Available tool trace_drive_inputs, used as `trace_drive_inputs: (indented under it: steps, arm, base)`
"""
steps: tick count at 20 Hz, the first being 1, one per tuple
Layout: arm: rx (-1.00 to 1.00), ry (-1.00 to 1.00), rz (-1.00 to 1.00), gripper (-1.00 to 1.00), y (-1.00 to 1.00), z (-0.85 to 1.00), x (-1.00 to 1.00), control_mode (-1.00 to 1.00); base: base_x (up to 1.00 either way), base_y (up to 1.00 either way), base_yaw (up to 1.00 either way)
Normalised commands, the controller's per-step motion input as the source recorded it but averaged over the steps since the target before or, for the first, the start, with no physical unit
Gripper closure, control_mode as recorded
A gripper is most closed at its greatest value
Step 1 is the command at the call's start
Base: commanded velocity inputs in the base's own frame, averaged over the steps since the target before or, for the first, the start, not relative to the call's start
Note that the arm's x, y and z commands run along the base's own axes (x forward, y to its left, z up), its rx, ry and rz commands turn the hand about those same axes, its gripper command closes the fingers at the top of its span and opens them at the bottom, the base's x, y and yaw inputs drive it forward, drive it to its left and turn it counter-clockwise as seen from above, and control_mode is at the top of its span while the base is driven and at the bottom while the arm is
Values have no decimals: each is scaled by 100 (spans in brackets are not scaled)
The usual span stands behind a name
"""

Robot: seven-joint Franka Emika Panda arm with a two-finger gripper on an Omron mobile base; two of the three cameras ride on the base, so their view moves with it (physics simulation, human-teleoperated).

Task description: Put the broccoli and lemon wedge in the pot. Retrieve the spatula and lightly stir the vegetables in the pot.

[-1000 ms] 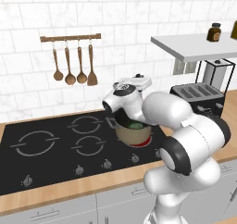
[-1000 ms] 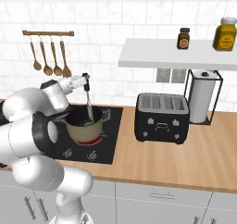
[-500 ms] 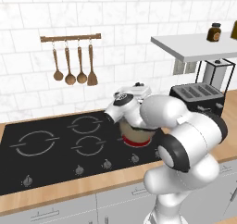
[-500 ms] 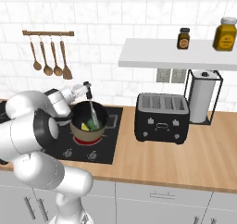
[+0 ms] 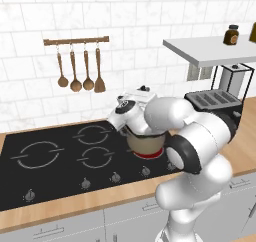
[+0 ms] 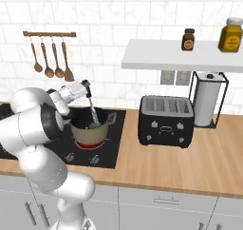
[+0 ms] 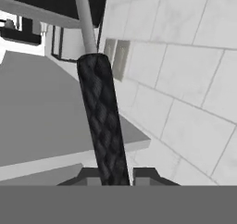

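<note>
The beige pot [image 6: 89, 134] stands on the red-glowing right front burner, its grey handle [image 6: 112, 118] pointing right. My gripper [image 6: 86, 88] hangs above the pot's back left rim, shut on the black handle of the spatula [image 6: 91, 106]. The spatula slants down and to the right, its silver head inside the pot. Dark green broccoli [image 6: 93, 125] peeks over the rim; the lemon wedge is hidden. In the hand view the spatula's black handle [image 7: 102, 121] runs up from between my fingertips [image 7: 147, 174]. In the left base view my arm covers the top of the pot [image 5: 145, 145].
The black cooktop [image 5: 50, 156] stretches left of the pot, with knobs along its front. Brown wooden utensils [image 5: 80, 72] hang on a wall rail. A black toaster [image 6: 166, 120] and a paper towel holder [image 6: 208, 98] stand to the right, under a shelf [image 6: 180, 58] with jars.
My hand has dropped a little and shifted left over the pot. The spatula has gone from nearly upright to slanted, its head sweeping right inside the pot.
</note>
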Motion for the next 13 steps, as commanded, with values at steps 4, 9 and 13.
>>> trace_drive_inputs:
  steps: [4, 9, 13]
  arm:
    - [0, -9, 0, 100, 11, 34, 16, -100]
    - [0, -4, 0, 100, 5, 13, 1, -100]
    - [0, -1, 0, 100, 0, -18, 1, -100]
  base:
    - [0, 0, 0]
    - [0, 0, 0]
    - [0, 0, 0]
